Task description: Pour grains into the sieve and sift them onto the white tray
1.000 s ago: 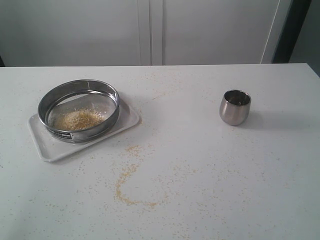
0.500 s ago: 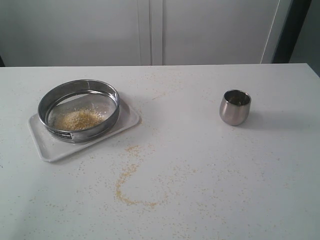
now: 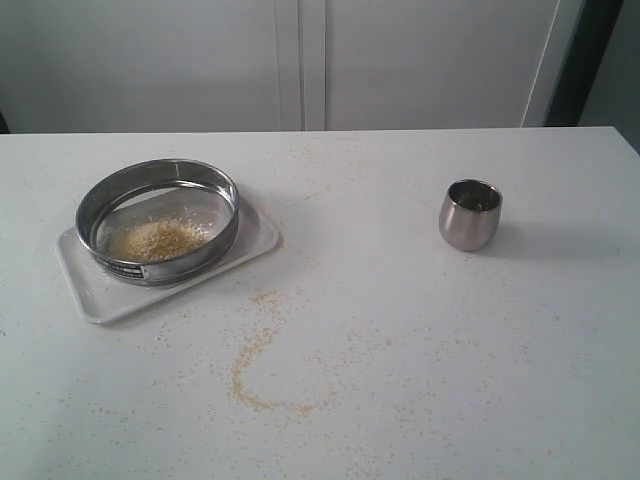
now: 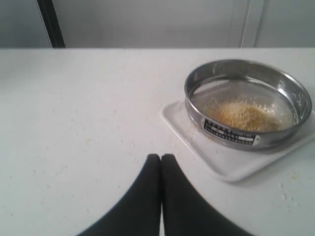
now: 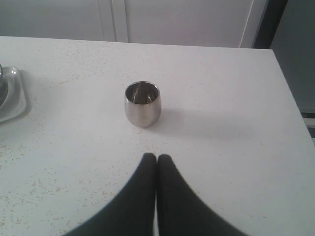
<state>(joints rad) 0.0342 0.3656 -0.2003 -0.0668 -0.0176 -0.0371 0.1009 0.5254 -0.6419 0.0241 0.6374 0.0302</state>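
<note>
The steel sieve (image 3: 158,220) rests on the white tray (image 3: 110,295) at the left of the table, with a heap of golden grains (image 3: 155,240) on its mesh. The left wrist view shows the same sieve (image 4: 247,102), grains (image 4: 241,115) and tray (image 4: 226,160). My left gripper (image 4: 160,157) is shut and empty, hovering over bare table short of the tray. My right gripper (image 5: 156,157) is also shut and empty, a little short of the small steel cup (image 5: 142,104). Neither gripper appears in the exterior view.
The small rounded steel cup (image 3: 470,214) stands upright at the right of the table. Spilled grains (image 3: 255,360) lie in a curved trail on the tabletop in front of the tray, with scattered specks around. A tray corner (image 5: 12,96) shows in the right wrist view.
</note>
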